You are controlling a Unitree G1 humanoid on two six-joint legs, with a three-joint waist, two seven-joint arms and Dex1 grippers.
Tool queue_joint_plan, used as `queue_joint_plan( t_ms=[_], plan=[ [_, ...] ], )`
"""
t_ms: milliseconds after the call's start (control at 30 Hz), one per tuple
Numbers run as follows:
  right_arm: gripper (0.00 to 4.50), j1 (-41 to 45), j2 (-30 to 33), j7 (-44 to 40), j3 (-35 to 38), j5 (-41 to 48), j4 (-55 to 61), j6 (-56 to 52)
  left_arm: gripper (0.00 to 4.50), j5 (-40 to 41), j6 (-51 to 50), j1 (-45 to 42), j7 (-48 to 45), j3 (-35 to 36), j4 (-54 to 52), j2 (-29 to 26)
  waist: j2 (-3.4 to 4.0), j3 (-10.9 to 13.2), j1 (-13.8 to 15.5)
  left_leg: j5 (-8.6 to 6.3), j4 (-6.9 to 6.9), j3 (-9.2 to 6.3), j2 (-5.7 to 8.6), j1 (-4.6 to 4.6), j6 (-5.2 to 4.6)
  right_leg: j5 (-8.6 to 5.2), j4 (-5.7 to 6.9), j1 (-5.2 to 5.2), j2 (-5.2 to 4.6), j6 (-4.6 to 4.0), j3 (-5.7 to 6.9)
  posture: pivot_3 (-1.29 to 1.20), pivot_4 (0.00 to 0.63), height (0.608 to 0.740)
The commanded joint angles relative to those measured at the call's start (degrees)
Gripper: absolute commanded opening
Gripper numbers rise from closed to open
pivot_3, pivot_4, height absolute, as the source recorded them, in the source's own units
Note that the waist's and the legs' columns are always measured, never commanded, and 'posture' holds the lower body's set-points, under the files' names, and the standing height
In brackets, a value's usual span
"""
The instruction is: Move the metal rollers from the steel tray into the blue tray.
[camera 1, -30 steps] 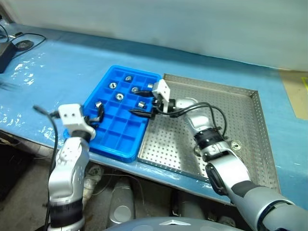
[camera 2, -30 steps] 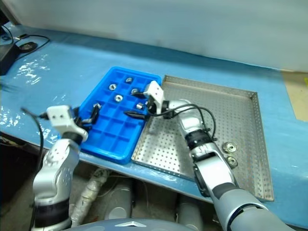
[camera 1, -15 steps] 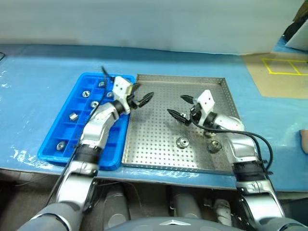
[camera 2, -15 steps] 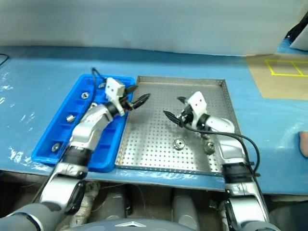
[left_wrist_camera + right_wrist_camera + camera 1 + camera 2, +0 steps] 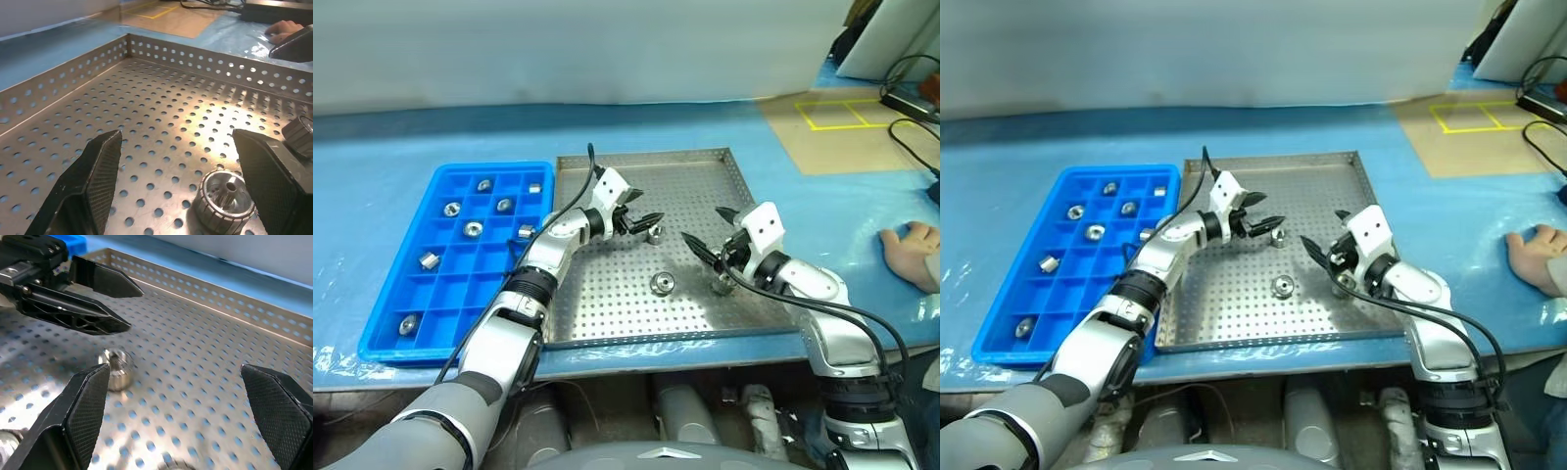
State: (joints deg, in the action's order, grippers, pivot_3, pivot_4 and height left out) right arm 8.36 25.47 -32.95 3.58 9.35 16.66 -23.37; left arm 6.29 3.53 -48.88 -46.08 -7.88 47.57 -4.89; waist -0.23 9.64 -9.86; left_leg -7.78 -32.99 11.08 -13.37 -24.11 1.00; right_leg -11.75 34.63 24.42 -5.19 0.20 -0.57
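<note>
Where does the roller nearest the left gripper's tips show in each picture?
Left eye view: the metal roller lies in the steel tray, just past the left gripper.
Right eye view: the same spot, beside those tips.
Left wrist view: on the perforated floor, between that gripper's own fingers.
Right wrist view: close by the left gripper's pointed fingers.
Shared landmark: the left gripper's black fingertips.

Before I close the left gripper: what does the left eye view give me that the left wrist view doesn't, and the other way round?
Left eye view, not wrist: the bright blue compartmented plastic tray with several shiny metal rollers in it, the open right gripper, and all three rollers left to move.

Left wrist view, not eye: the nearest roller close up, ribbed, standing on end, off-centre before the open left gripper, close to one finger.

Both: the grey perforated steel tray and a person's hand beyond it.
</note>
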Motion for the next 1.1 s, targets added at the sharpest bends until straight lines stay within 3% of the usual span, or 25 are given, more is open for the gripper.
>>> queue_joint_plan(
  t_ms=[33, 233, 367, 500, 667, 900, 1100],
  plan=[
    [4.5, -1.1, 0.6, 1.8, 1.4, 0.3, 4.4, -0.5, 3.78, -1.6, 2.0, -2.9, 0.5, -0.5, 3.1, 1.4, 0.0, 0.0, -1.2, -0.02, -0.03, 0.0, 0.03, 0.01, -0.03, -0.01, -0.02, -0.03, -0.02, 0.02, -0.01, -0.82, 0.15, 0.74],
    [4.5, -4.0, 1.5, 3.5, 1.6, -0.3, 6.5, -1.0, 3.78, -6.8, 2.7, -3.8, 2.5, -2.3, 9.4, 0.9, -0.02, 0.0, -5.5, -0.14, -0.11, -0.03, 0.24, -0.06, -0.21, -0.3, -0.09, -0.05, -0.22, 0.52, -0.06, -0.84, 0.15, 0.74],
    [4.5, -3.8, 1.7, 3.9, 0.9, -0.3, 6.1, -0.8, 2.9, -7.7, 1.7, -2.9, 3.1, -1.8, 10.0, -0.3, -0.02, 0.0, -8.0, -0.19, -0.12, -0.07, 0.27, -0.11, -0.27, -0.33, -0.12, -0.05, -0.23, 0.63, -0.02, -0.82, 0.15, 0.74],
    [4.5, -2.0, 2.0, 3.1, -1.0, -0.9, 3.7, -0.1, 1.57, -7.3, 1.6, -2.4, 3.4, -0.8, 9.0, -0.6, -0.03, 0.0, -8.9, -0.2, -0.14, -0.13, 0.39, -0.11, -0.28, -0.35, -0.13, -0.11, -0.37, 0.67, 0.07, -0.81, 0.15, 0.74],
    [4.5, 2.0, 1.4, 1.6, -2.6, -0.2, 0.7, 0.6, 1.59, -5.4, -0.3, 0.3, 3.1, 0.8, 3.4, -0.9, -0.03, 0.0, -9.6, -0.28, -0.21, -0.3, 0.66, -0.26, -0.42, -0.38, -0.15, -0.2, -0.75, 0.71, 0.34, -0.71, 0.15, 0.74],
    [4.5, 10.3, -0.3, -3.1, -7.1, 0.0, -8.4, 4.1, 1.59, -1.2, -2.8, 6.0, 6.2, 5.4, -12.2, -2.5, -0.07, 0.1, -9.2, -0.36, -0.3, -0.69, 0.94, -0.75, -0.66, -0.22, -0.21, -0.19, -1.08, 0.44, 0.8, -0.51, 0.15, 0.74],
    [4.5, 18.9, -3.1, -8.3, -11.2, -0.4, -19.2, 9.0, 1.59, 2.3, -6.8, 11.2, 14.3, 11.6, -27.6, -4.3, -0.07, 0.1, -5.8, -0.26, -0.34, -0.97, 0.83, -0.89, -0.82, -0.22, -0.07, -0.17, -1.09, 0.4, 1.13, -0.33, 0.15, 0.74]
  ],
)
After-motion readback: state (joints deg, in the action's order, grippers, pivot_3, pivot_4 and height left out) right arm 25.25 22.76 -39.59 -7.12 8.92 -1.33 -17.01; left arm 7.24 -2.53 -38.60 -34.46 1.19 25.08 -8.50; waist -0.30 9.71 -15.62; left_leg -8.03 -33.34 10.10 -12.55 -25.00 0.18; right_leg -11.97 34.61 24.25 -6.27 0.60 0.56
